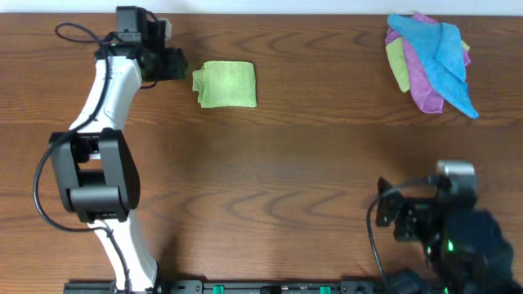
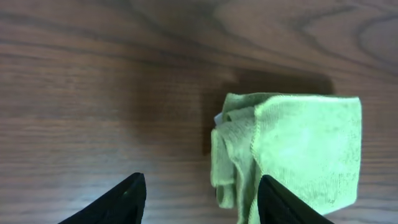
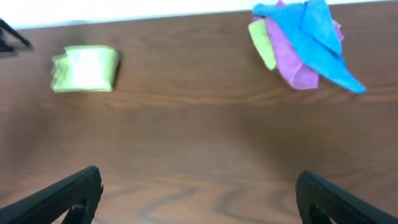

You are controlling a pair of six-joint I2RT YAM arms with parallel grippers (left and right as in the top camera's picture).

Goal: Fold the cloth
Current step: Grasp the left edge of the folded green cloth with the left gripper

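Overhead: green cloth [image 1: 225, 84] folded into small square at far side of bench [image 1: 286, 163]. Left claw [image 1: 176, 64] just beside its rumpled edge, can't tell if touching. Right claw [image 1: 400, 220] well apart, near corner.

Left wrist: only this view shows left claw spread, nothing pinched. Cloth ahead, off toward one finger [image 2: 280, 202], layers bunched, white tag [image 2: 219, 118] peeking out.

Right wrist: claw spread wide, holding nothing. Cloth far off to one side, blue-purple pile [image 3: 305, 43] to the other.

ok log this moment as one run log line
cloth: folded, lying free | left gripper: open, empty, at cloth's edge | right gripper: open, empty, far from cloth | other cloths: heaped apart
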